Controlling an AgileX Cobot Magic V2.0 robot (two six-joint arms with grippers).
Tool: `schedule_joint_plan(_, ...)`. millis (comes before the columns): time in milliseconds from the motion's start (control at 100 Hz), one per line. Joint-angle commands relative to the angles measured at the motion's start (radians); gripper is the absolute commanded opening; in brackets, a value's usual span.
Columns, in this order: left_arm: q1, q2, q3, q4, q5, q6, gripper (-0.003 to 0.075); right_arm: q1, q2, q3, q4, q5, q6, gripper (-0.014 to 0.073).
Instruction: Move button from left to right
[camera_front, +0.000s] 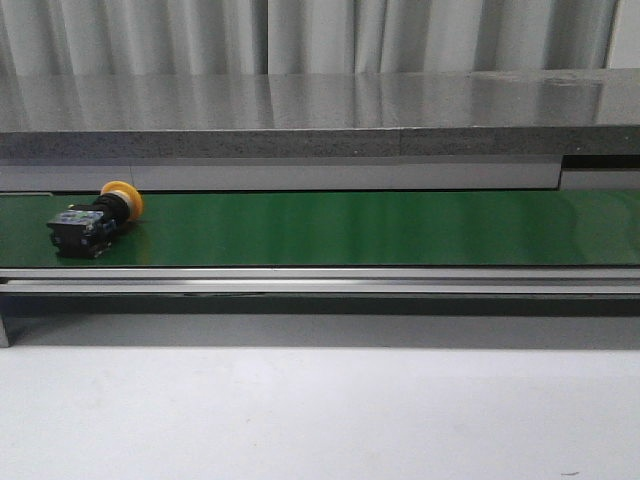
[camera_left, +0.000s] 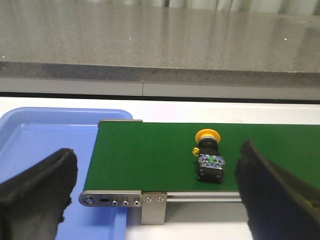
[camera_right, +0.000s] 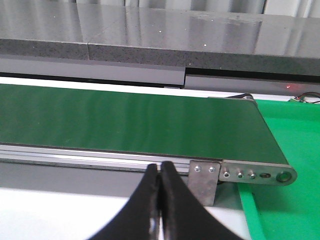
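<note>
On my front feed the button lay on its side near the left end of the green conveyor belt, orange-yellow cap toward the grey counter. My left gripper hung spread wide in front of the belt, touching nothing, with a blue tray beside the belt's end. My right gripper was clenched on nothing, next to a green bin.

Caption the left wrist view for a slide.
Open left pincer facing the button lying on the green belt, blue tray beside the belt's end.
</note>
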Motion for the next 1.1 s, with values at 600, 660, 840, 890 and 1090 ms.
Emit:
schedule_joint_plan(600,-0.01,-0.001,0.121,-0.017,-0.319,0.002,0.0351,0.0,-0.016,0.001,-0.011,-0.077,0.001,-0.0067)
schedule_joint_plan(660,-0.01,-0.001,0.121,-0.017,-0.319,0.002,0.027,0.0,-0.016,0.001,-0.011,-0.077,0.001,-0.0067)
schedule_joint_plan(840,-0.01,-0.001,0.121,-0.017,-0.319,0.002,0.0016,0.0,-0.016,0.001,-0.011,-0.081,0.001,-0.0067)
schedule_joint_plan(890,-0.01,-0.001,0.121,-0.015,-0.319,0.002,0.0005,0.0,-0.016,0.001,-0.011,-0.08,0.001,-0.0067)
schedule_joint_plan(1090,-0.01,-0.001,0.121,-0.015,-0.319,0.002,0.0005,0.0,-0.016,0.001,-0.011,-0.081,0.001,-0.0067)
